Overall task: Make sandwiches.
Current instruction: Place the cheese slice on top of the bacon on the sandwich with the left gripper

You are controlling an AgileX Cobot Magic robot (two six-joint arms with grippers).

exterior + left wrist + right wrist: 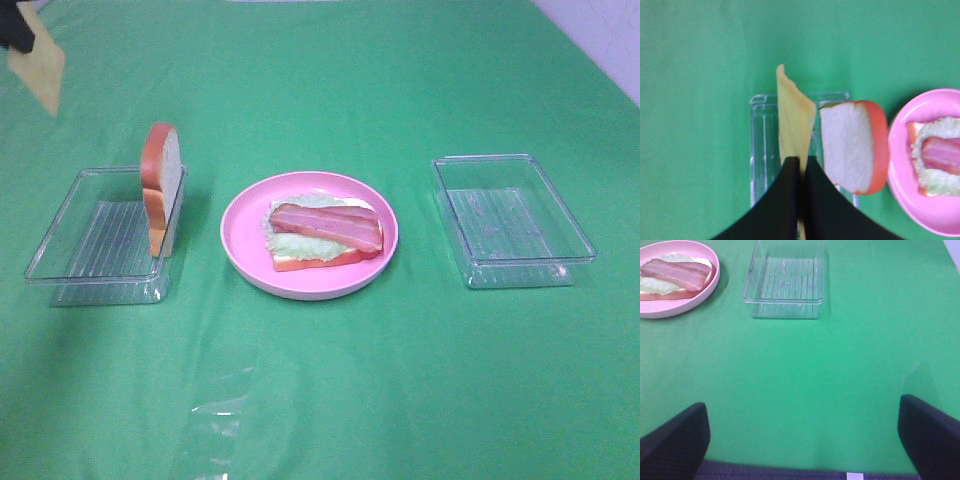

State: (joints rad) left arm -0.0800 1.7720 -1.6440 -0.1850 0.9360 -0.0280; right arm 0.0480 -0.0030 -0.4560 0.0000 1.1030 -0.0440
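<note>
The open sandwich [325, 228] lies on the round pink plate [238, 235]: a bread slice, then lettuce, with bacon strips on top. It shows again in the left wrist view [940, 157] and the right wrist view [675, 275]. High over the table's far left corner, my left gripper [801, 165] is shut on a pale yellow cheese square [794, 122], which hangs from it [38, 65]. A second bread slice [162, 190] stands on edge in the left clear tray [60, 215]. My right gripper [802, 440] is open and empty above bare cloth, near the table's edge.
An empty clear tray [575, 235] sits right of the plate, also in the right wrist view [785, 285]. A crumpled bit of clear film [215, 420] lies on the green cloth near the front edge. A pale wall shows at the far right corner.
</note>
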